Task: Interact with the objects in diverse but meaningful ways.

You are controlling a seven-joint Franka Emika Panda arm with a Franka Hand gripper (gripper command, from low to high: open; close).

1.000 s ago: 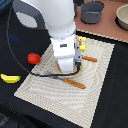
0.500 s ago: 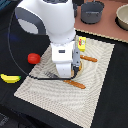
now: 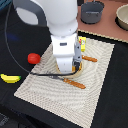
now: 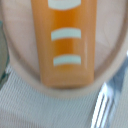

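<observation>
The orange ridged bread-like block (image 4: 62,42) fills the wrist view at very close range, lying on a pale round plate (image 4: 107,60). In the exterior view my gripper (image 3: 68,71) hangs low over the middle of the woven placemat (image 3: 95,95), and the white hand hides its fingers and the plate under it. No fingers show in the wrist view. The red tomato-like fruit (image 3: 33,58) sits off the mat toward the exterior view's left. The yellow banana (image 3: 10,78) lies nearer that edge. A small yellow box (image 3: 82,43) peeks out behind the hand.
An orange-handled knife (image 3: 75,83) and fork (image 3: 90,59) lie on the mat beside the hand; fork tines (image 4: 102,107) show in the wrist view. A grey pot and a cream bowl stand at the back. A black cable (image 3: 15,55) loops over the dark table.
The arm has risen slightly over the plate. The fruit, box and cutlery have not moved.
</observation>
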